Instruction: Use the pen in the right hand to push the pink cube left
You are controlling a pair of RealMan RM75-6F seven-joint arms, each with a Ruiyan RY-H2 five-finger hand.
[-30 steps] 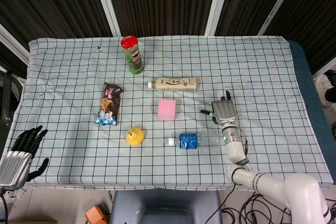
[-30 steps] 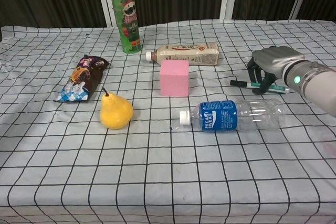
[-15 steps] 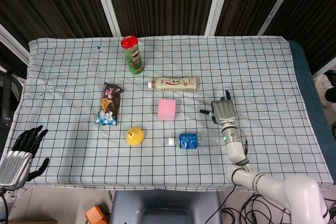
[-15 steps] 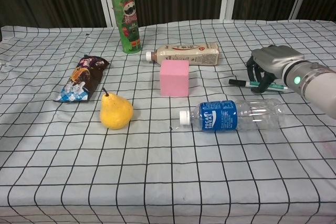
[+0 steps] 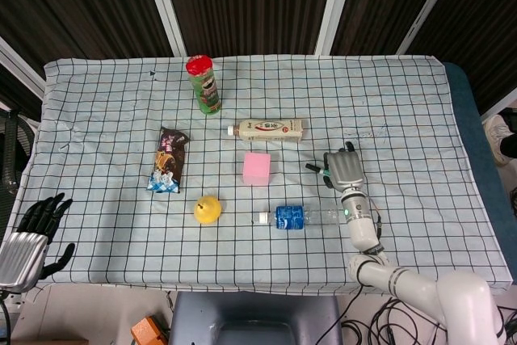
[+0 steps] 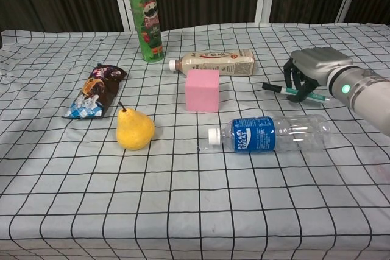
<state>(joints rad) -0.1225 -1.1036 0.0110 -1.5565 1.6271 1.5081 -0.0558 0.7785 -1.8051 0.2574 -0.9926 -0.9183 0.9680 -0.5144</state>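
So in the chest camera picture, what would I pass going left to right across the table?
Snack bag → pear → chips can → pink cube → water bottle → the right hand holding the pen. The milk tea bottle overlaps the cube's span, so I left it out.

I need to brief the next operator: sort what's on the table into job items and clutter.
Job: pen, held in right hand; pink cube.
Clutter: chips can, milk tea bottle, snack bag, pear, water bottle.

two bottles (image 6: pixel 214 63) (image 6: pixel 268 134), one cube (image 6: pixel 202 90), one pear (image 6: pixel 134 130), one can (image 6: pixel 145 22), one snack bag (image 6: pixel 95 91) and one pen (image 6: pixel 292 92) are counted.
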